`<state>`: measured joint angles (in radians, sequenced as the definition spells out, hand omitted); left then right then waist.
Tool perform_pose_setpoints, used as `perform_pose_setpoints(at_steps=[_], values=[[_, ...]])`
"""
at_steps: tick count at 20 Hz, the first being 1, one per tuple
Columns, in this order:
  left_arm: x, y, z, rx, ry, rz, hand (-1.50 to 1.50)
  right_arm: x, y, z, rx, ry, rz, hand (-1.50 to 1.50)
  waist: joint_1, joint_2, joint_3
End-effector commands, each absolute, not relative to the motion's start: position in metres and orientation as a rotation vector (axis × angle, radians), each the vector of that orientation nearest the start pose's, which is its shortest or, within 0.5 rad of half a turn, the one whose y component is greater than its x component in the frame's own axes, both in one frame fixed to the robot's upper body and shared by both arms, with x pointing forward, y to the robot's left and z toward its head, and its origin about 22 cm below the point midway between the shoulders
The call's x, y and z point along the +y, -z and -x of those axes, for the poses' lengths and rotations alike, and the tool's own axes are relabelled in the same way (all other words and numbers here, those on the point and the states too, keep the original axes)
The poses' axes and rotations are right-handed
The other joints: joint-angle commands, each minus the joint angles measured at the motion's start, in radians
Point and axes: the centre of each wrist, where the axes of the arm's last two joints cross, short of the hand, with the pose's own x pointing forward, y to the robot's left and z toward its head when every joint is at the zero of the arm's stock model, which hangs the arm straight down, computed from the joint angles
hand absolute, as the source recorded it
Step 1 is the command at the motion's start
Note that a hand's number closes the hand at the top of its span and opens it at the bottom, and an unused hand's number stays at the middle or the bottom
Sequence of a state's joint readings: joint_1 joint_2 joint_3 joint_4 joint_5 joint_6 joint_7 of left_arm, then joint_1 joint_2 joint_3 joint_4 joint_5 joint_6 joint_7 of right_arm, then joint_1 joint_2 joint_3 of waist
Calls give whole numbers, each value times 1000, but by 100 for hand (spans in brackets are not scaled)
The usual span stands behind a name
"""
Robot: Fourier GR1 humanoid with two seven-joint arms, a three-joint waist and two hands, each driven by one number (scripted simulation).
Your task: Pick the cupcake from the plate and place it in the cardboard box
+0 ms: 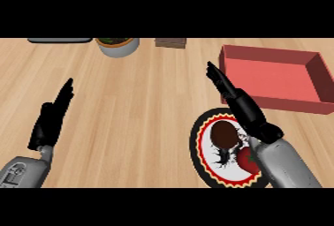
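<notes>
I see brown cupcake [224, 133] on round black-rimmed patterned plate [202, 165]. Right hand [236, 98] above plate, fingers straight, holding nothing. Left hand [53, 115] far left of plate, fingers straight. Red cardboard box [274, 77] just beyond plate. No readable writing.

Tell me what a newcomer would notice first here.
The red box at upper right stands out, open and with nothing visible inside. Below it, the patterned plate carries a dark brown cupcake. The right hand stretches open above the plate; the left hand rests open at left.
</notes>
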<state>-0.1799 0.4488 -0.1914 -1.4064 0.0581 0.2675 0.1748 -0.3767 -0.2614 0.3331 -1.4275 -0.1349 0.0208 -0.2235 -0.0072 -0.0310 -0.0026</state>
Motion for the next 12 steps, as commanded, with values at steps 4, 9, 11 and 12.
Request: perform_pose_setpoints(at_steps=[4,9,11,12], values=[[251,-36,-280,-1537,323,-234,0,-200,0,-280,-1602,-104,201,-150,-64,21,-1],[240,-40,-278,-1563,352,-148,0,-276,40,-253,-1422,-310,741,-150,-120,25,-25],[234,-41,-278,-1573,353,-113,0,-279,63,-233,-1360,-354,895,-150,-96,26,-16],[231,-40,-276,-1574,377,-86,0,-279,65,-226,-1352,-412,948,-150,-90,18,-17]])
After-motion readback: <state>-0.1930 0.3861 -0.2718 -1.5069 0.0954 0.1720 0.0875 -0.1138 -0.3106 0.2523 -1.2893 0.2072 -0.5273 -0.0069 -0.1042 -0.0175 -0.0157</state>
